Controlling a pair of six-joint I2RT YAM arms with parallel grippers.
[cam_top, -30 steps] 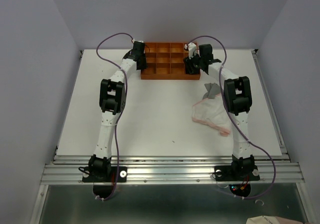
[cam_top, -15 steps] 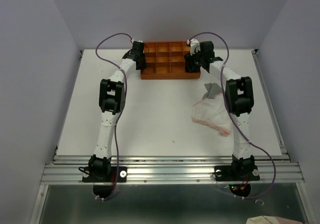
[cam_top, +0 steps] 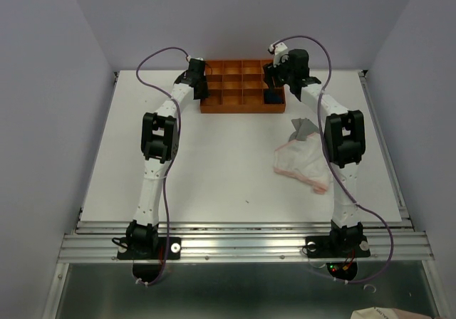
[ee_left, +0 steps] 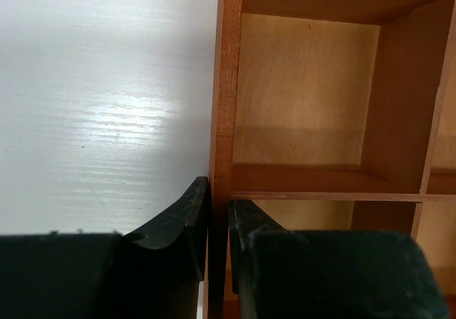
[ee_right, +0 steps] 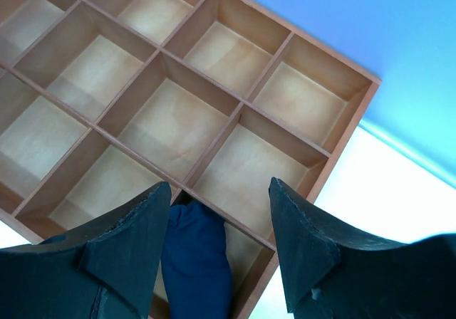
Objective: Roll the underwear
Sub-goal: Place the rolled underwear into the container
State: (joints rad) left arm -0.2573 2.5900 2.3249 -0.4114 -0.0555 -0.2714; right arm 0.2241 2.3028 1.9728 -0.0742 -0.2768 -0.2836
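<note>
The navy blue underwear (cam_top: 273, 98) lies rolled up in the near right compartment of the orange wooden tray (cam_top: 231, 108). It shows as a dark blue roll in the right wrist view (ee_right: 196, 262). My right gripper (cam_top: 273, 85) hovers over that compartment, open and empty (ee_right: 219, 187). The pale pink-white underwear (cam_top: 299, 161) lies spread flat on the table beside my right arm. The grey underwear (cam_top: 302, 128) lies just behind it, partly hidden by the arm. My left gripper (cam_top: 202, 92) is shut on the tray's left wall (ee_left: 226, 84), one finger on each side (ee_left: 217, 205).
The tray's other compartments (ee_right: 174, 123) show bare wood. The tray stands at the back middle of the white table (cam_top: 214, 162). A grey wall rises right behind it. A metal rail (cam_top: 242, 244) runs along the near edge.
My right gripper has lifted up and back out of the near right compartment, leaving the navy roll uncovered there. The left arm has not moved.
</note>
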